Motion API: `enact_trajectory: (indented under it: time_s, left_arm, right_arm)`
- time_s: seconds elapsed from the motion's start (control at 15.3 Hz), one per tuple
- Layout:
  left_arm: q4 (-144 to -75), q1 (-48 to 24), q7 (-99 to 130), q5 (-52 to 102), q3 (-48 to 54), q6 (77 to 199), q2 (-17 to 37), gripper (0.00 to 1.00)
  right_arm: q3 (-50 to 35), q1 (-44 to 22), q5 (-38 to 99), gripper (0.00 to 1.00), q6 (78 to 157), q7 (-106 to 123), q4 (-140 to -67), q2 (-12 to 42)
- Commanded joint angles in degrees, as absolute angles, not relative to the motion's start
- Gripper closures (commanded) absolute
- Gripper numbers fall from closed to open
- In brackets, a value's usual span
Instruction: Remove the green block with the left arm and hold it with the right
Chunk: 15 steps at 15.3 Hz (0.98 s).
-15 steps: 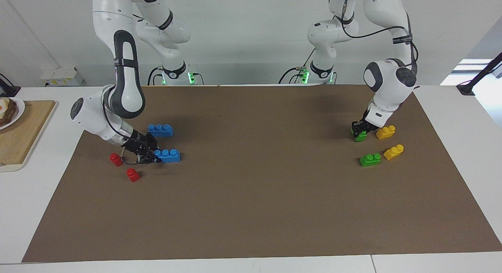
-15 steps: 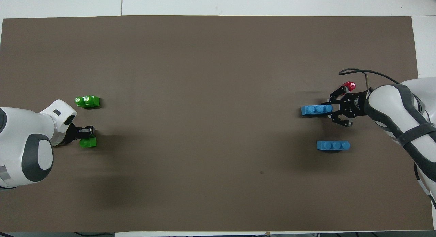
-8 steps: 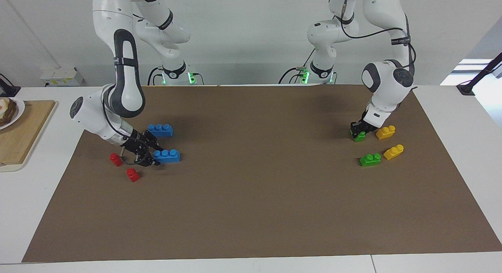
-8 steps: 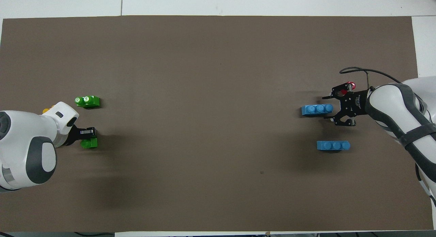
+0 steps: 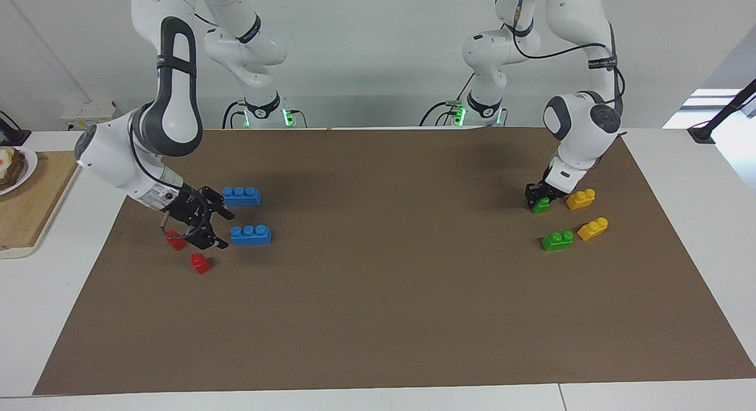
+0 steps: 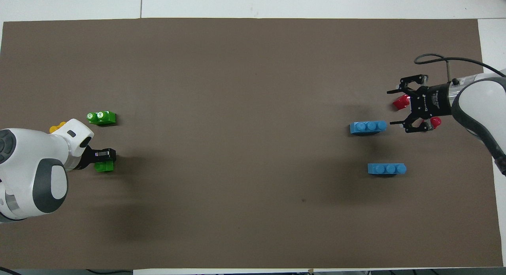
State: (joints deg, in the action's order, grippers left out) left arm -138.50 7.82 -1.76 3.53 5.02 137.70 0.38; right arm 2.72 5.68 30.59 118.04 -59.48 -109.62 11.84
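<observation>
Right now the left gripper (image 5: pixel 537 199) is letting go of the green block (image 5: pixel 540 206) low at the left arm's end of the table (image 5: pixel 384 316), beside a yellow brick (image 5: pixel 580 199), so a shallow grip may drop it before the open-fingered right gripper (image 5: pixel 204 219) is over the red bricks (image 5: pixel 175 240).

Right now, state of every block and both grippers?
left gripper: jaws opening around a green block
green block between the left jaws: low at the mat, being let go
loose green block: lying free on the mat
yellow blocks: both free on the mat
right gripper: jaws open, empty, over the red blocks
blue blocks: both flat, ungripped
red blocks: both free on the mat
</observation>
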Motion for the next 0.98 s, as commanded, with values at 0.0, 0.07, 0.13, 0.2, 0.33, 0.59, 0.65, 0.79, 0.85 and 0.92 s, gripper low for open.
enact_trajectory:
  time_s: [0.0, 0.07, 0.13, 0.2, 0.33, 0.59, 0.65, 0.79, 0.85, 0.92]
  left_arm:
    - [-138.6, 7.8, -2.7, 4.0, 5.1, 138.9, 0.4, 0.00]
    - [-137.8, 7.7, -2.6, 4.0, 5.1, 138.5, 0.3, 0.00]
    - [-136.8, 7.7, -2.5, 4.0, 5.2, 137.1, 0.0, 0.00]
    - [-135.1, 7.3, -2.4, 4.0, 5.2, 134.8, -0.3, 0.00]
    - [-131.6, 7.0, -2.1, 4.0, 5.2, 130.8, -0.8, 0.00]
    - [-124.0, 7.0, -2.2, 4.0, 5.3, 121.1, -1.3, 0.00]
    - [-122.7, 7.0, -2.2, 4.0, 5.3, 119.5, -1.5, 0.00]
    - [-120.6, 7.0, -2.3, 4.0, 5.3, 117.7, -2.6, 0.00]
    - [-120.0, 7.0, -2.3, 4.0, 5.3, 116.8, -3.7, 0.00]
    - [-119.3, 7.0, -2.3, 4.0, 5.3, 115.6, -4.6, 0.00]
  right_arm:
    - [2.0, 6.2, 24.0, 0.01, 115.1, -58.5, -103.4, 12.2]
    - [2.0, 5.6, 22.4, 0.01, 113.9, -56.6, -101.7, 12.3]
    - [1.8, 5.4, 21.2, 0.01, 113.0, -54.5, -100.2, 12.2]
    - [1.4, 5.4, 19.6, 0.01, 112.3, -52.3, -99.3, 12.0]
    - [1.1, 4.1, 15.5, 0.01, 110.9, -45.7, -97.7, 11.2]
    - [1.1, 1.8, 8.7, 0.01, 107.7, -31.5, -97.2, 7.5]
    - [1.1, 1.6, 8.4, 0.01, 106.4, -28.4, -97.2, 6.6]
    - [1.1, 1.6, 7.0, 0.01, 104.2, -23.1, -97.2, 5.2]
    - [1.1, 1.6, 5.9, 0.01, 103.5, -20.2, -97.2, 4.8]
    - [1.1, 1.6, 4.7, 0.01, 102.6, -17.1, -97.4, 4.1]
